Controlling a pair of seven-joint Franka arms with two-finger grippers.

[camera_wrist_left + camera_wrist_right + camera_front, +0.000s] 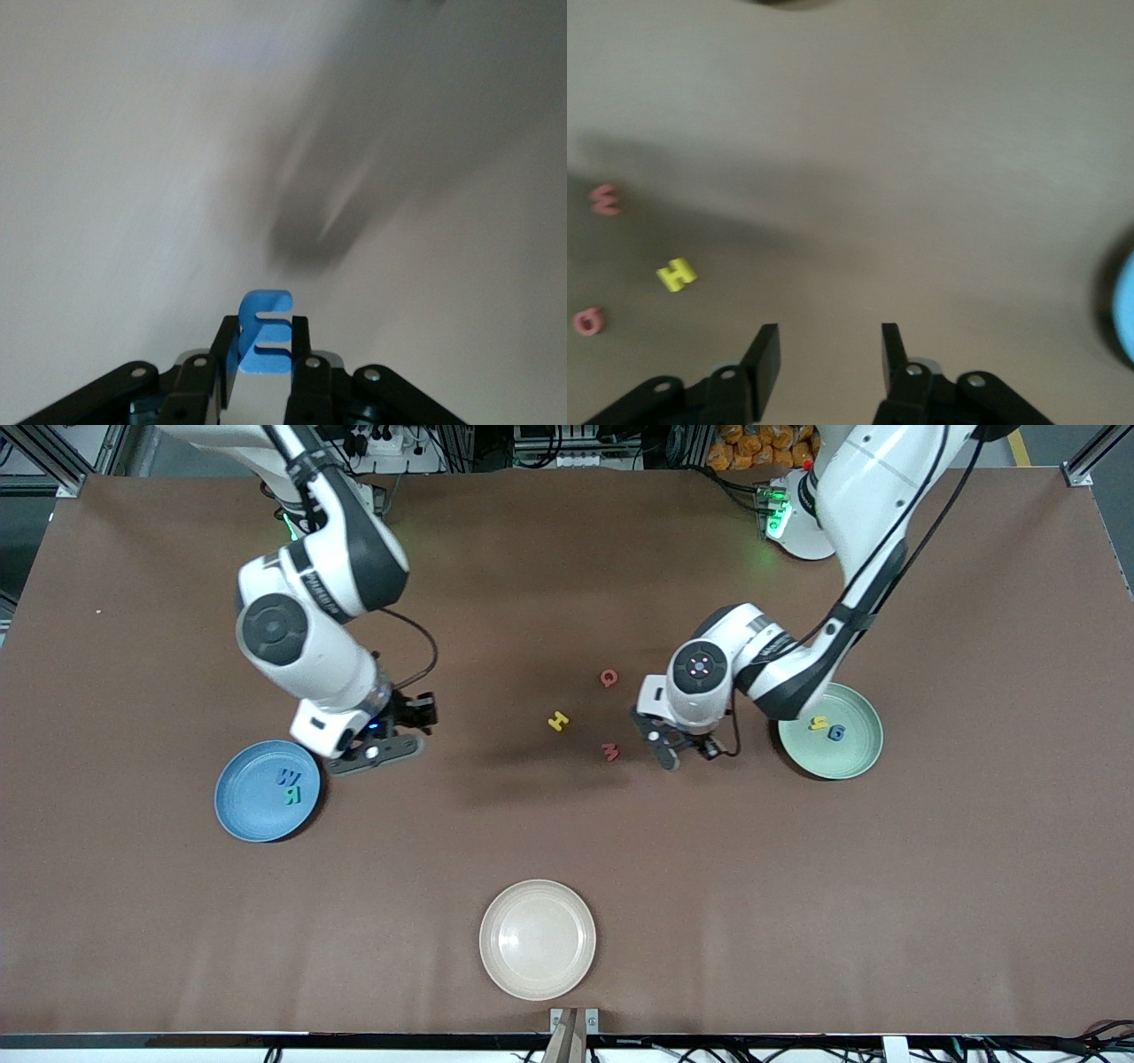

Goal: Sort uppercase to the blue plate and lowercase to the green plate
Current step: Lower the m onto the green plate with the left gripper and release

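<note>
My left gripper [663, 751] [264, 354] is shut on the blue m-like lowercase letter [266, 329] and is over the table between the red m-like letter [609, 752] and the green plate [852, 758]. That plate holds the yellow h [819, 724] and blue g [836, 732]. The yellow H [558, 721] and red Q [609, 678] lie mid-table. The blue plate [246, 808] holds the blue W [289, 777] and teal R [292, 795]. My right gripper [379, 751] [830, 341] is open and empty beside the blue plate. The right wrist view shows the red m-like letter [606, 199], the H [677, 274], the Q [588, 320] and the blue plate's edge [1127, 310].
A cream plate [538, 939] sits near the table's edge closest to the front camera, with nothing in it. The table has a brown cover.
</note>
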